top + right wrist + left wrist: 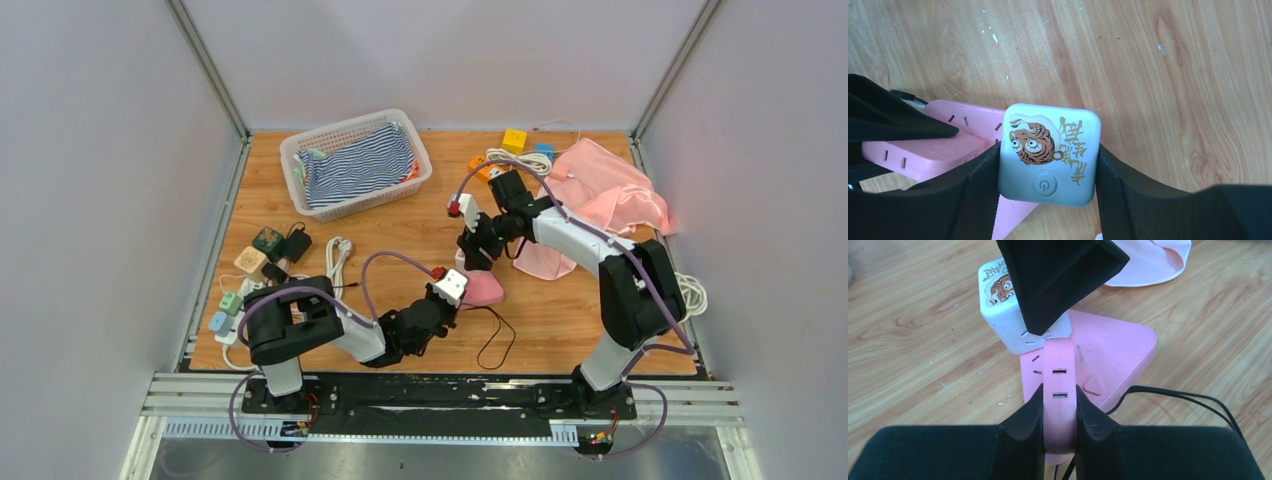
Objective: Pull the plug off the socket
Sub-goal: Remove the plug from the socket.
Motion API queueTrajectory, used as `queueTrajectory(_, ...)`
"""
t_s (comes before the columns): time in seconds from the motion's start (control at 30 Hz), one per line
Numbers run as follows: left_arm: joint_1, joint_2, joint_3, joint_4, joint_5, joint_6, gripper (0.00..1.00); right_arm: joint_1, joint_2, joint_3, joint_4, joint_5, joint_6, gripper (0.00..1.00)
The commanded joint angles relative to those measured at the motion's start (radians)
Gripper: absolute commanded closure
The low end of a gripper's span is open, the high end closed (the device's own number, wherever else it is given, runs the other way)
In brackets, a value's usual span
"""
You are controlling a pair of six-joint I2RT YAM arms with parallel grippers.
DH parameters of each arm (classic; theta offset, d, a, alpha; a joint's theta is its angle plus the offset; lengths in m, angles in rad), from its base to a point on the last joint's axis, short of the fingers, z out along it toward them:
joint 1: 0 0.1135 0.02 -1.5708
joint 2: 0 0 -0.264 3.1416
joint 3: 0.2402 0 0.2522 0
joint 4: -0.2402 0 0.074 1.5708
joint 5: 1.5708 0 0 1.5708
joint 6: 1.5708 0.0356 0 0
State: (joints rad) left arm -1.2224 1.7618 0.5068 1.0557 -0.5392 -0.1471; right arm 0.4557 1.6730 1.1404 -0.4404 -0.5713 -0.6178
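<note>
Pink socket (1118, 355), white tiger-print plug (1048, 155)

Wooden tabletop (560, 320), light planks. Back L: white basket (340, 126) w/ striped cloth inside. Back R: crumpled pink cloth (610, 190), w/ a yellow cube (514, 139) and a coiled white cable (520, 160) just beside it. L edge: cluster of small cubes (250, 262) (green, wood-coloured, pastel), black adapter (297, 243) and white cord (339, 255) nearby. Centre: pink socket strip (487, 290), its black lead (497, 345) looping toward the near edge
</note>
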Motion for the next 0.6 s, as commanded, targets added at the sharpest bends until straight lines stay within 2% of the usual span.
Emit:
queueTrajectory(0.0,-0.018,-0.009,0.019,0.069,-0.078,0.059,1.0,0.009,0.087,-0.062,-0.138,0.124,-0.065,1.0)
queueTrajectory(0.1,0.08,-0.045,-0.013,0.064,0.133,-0.114,1.0,0.014,0.091,-0.062,-0.138,0.133,-0.068,1.0)
queueTrajectory(0.17,0.114,-0.043,-0.05,0.144,0.201,-0.156,1.0,0.018,0.095,-0.062,-0.138,0.14,-0.07,1.0)
queueTrajectory(0.27,0.07,-0.046,-0.075,0.219,0.117,-0.052,1.0,0.023,0.101,-0.062,-0.138,0.154,-0.071,1.0)
queueTrajectory(0.4,-0.051,-0.053,0.0,0.128,-0.095,0.178,1.0,0.032,0.109,-0.064,-0.137,0.168,-0.074,1.0)
queueTrajectory(0.5,-0.057,-0.048,0.019,0.086,-0.114,0.156,1.0,0.04,0.115,-0.065,-0.135,0.185,-0.077,1.0)
queueTrajectory(0.57,-0.032,-0.069,0.012,0.062,-0.024,0.089,1.0,0.047,0.12,-0.066,-0.133,0.195,-0.08,1.0)
